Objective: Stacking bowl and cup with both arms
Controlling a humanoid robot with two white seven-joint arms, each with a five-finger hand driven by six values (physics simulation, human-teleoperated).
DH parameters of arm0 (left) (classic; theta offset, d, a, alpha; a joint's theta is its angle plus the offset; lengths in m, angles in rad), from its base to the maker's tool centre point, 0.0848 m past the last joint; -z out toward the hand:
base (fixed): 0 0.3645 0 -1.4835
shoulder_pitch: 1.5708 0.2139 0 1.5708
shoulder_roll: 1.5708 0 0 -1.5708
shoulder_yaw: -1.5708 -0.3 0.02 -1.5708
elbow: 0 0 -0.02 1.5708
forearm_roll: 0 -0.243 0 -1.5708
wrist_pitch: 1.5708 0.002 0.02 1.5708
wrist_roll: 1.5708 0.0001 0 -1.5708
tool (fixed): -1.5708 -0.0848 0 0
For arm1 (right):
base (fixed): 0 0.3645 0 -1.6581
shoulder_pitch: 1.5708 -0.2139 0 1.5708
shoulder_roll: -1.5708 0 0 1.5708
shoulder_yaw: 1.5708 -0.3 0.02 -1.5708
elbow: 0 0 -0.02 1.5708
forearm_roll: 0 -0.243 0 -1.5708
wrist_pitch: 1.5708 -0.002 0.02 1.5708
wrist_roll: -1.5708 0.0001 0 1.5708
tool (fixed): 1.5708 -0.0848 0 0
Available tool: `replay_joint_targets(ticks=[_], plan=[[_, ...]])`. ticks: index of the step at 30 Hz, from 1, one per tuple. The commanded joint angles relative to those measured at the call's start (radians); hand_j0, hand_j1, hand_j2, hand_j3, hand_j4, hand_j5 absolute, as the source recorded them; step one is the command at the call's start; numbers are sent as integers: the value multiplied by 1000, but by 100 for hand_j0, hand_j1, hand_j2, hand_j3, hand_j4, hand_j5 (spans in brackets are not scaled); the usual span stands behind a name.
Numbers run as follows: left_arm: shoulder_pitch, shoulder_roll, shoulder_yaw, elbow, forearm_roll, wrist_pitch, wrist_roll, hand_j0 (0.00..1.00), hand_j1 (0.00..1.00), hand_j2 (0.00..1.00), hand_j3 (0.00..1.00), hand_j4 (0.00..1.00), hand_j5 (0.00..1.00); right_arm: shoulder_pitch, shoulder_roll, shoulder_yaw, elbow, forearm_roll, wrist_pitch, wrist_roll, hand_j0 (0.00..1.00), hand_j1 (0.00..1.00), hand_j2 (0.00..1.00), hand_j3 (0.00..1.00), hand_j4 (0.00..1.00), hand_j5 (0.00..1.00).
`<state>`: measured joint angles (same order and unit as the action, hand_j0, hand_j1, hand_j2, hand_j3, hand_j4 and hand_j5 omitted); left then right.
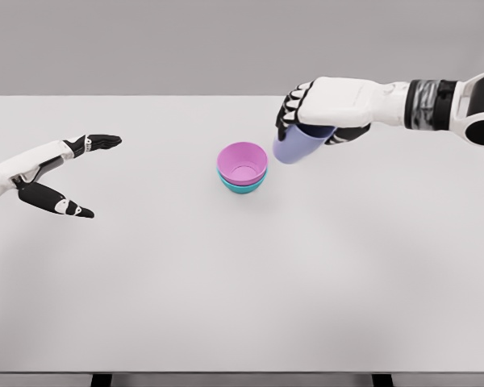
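Two bowls sit nested near the middle of the white surface [145, 306], a little toward its far edge: a pink bowl [242, 164] rests inside a teal bowl [242, 186], so that only the teal rim and lower wall show beneath it. Both stand upright with their openings up.

There is one cup [294, 147], pale violet. It is off the surface, held in the right hand [319, 113], just to the right of the bowls and slightly farther back. The cup is tilted, its lower end pointing down and left toward the pink bowl; it is near the bowl's right rim but apart from it. The right hand's dark fingers [293, 106] are curled over the cup's upper part, closed around it, with the thumb side showing at the cup's right. The right arm comes in from the right edge, along the far part of the surface.

The left hand [60, 173] is over the left edge of the surface, well apart from the bowls. Its fingers [101, 142] are stretched out and spread, with the thumb lower and pointing right, and it holds nothing.

In all: two bowls, one cup, two hands.
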<state>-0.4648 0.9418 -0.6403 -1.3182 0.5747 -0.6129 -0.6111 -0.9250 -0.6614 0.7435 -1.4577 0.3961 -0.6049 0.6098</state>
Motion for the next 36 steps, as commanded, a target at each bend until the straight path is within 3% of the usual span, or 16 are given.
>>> replay_joint_targets(ticks=[1, 15, 19, 26, 36], plan=[[0, 2, 1, 1, 8, 2, 0, 100, 100, 100, 100, 100, 100, -3, 22, 0, 2, -5, 4, 1, 60, 60, 60, 60, 60, 60], [5, 3, 1, 1, 8, 2, 0, 100, 100, 100, 100, 100, 100, -41, 146, 8, 83, 15, 4, 1, 60, 60, 60, 60, 60, 60], [5, 3, 1, 1, 10, 2, 0, 100, 100, 100, 100, 100, 100, -41, 207, 10, 152, 50, 1, 1, 59, 59, 59, 59, 59, 59], [8, 2, 2, 1, 10, 2, 0, 100, 100, 100, 100, 100, 100, -49, 221, 48, 192, 52, 1, 1, 59, 59, 59, 59, 59, 59], [8, 3, 2, 1, 10, 2, 0, 100, 100, 100, 100, 100, 100, -54, 221, 77, 192, 53, 1, 1, 60, 60, 60, 60, 60, 60]])
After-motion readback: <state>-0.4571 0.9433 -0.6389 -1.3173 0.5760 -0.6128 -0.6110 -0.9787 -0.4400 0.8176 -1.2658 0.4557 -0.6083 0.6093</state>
